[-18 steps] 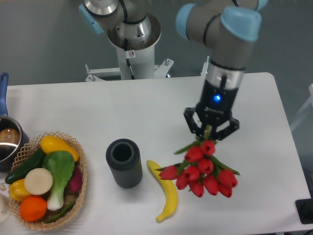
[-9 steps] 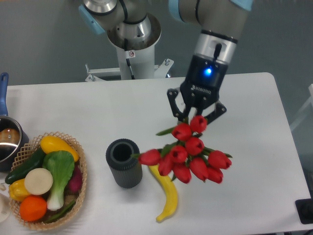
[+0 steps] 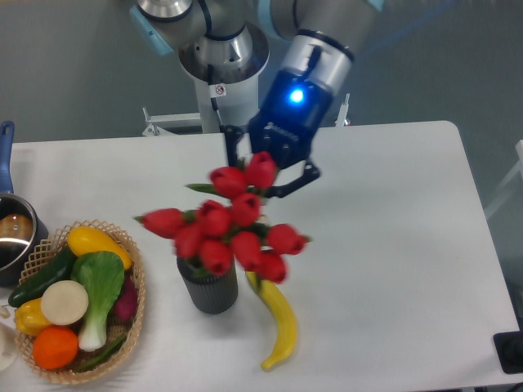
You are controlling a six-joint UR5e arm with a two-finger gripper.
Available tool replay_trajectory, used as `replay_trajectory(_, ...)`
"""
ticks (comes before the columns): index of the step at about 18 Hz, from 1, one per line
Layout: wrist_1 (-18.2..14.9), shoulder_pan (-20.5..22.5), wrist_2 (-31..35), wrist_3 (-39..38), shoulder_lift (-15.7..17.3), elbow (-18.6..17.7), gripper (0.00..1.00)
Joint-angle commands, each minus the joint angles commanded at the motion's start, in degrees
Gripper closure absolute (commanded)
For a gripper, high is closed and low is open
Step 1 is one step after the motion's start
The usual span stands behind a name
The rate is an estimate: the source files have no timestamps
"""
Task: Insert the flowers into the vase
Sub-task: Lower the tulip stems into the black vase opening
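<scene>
A bunch of red tulips, the flowers (image 3: 229, 222), hangs in the air with its blooms spread toward the camera. My gripper (image 3: 270, 173) is shut on the stems behind the blooms, and those stems are mostly hidden. The vase (image 3: 209, 287), a dark ribbed cylinder, stands on the white table right below the bunch. The lowest blooms cover the vase's mouth, so I cannot tell whether any stem is inside it.
A yellow banana (image 3: 279, 323) lies on the table just right of the vase. A woven basket (image 3: 137, 299) of vegetables sits at the left. A blue-handled pot (image 3: 11, 237) stands at the far left edge. The arm's base (image 3: 222, 77) rises behind the table.
The gripper has carried the flowers up and to the left, from over the banana to above the vase. The vase, banana and basket have not moved.
</scene>
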Motion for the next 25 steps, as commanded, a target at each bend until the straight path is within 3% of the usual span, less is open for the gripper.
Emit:
replay_trajectory(5,0.1,-0.7,-3.3,0.3,-0.5,0.6,1.0)
replay_trajectory(25,2.3,-4.0,-3.4,1.0,-6.6,-0.4,1.0)
